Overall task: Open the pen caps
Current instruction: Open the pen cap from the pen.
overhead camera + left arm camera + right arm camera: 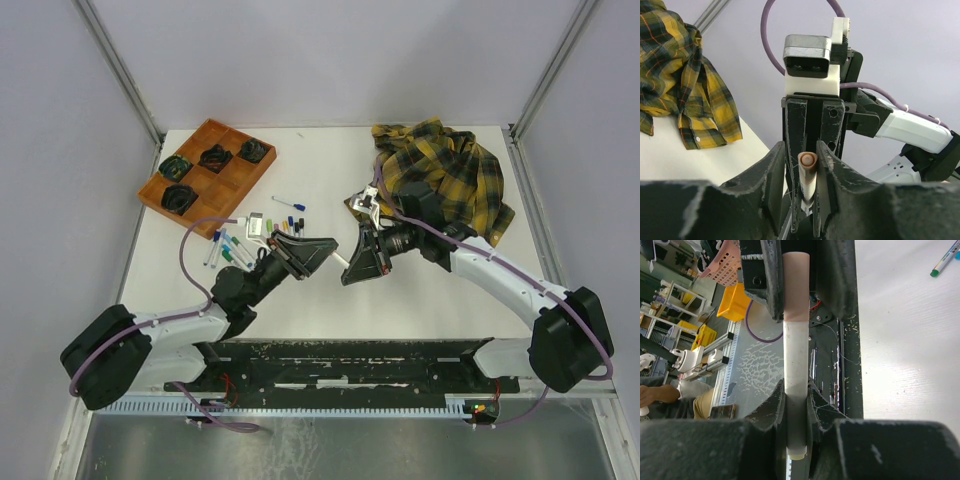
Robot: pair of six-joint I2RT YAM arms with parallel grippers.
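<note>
My right gripper holds one marker in the air between the grippers. My left gripper (807, 167) is closing on its pale pink pen cap (807, 160), seen end-on between the fingers. My right gripper (796, 407) is shut on the white marker barrel (796, 365). The pink cap (796, 285) sits on the barrel's far end, between the left gripper's black fingers. In the top view the left gripper (320, 250) and right gripper (352, 268) meet nose to nose at the table's middle. Several loose markers (228, 247) and small coloured caps (290, 222) lie to the left.
An orange wooden tray (225, 180) with black items stands at the back left. A yellow and black plaid shirt (445, 170) lies crumpled at the back right, also in the left wrist view (685, 75). A green-tipped marker (942, 262) lies on the white table.
</note>
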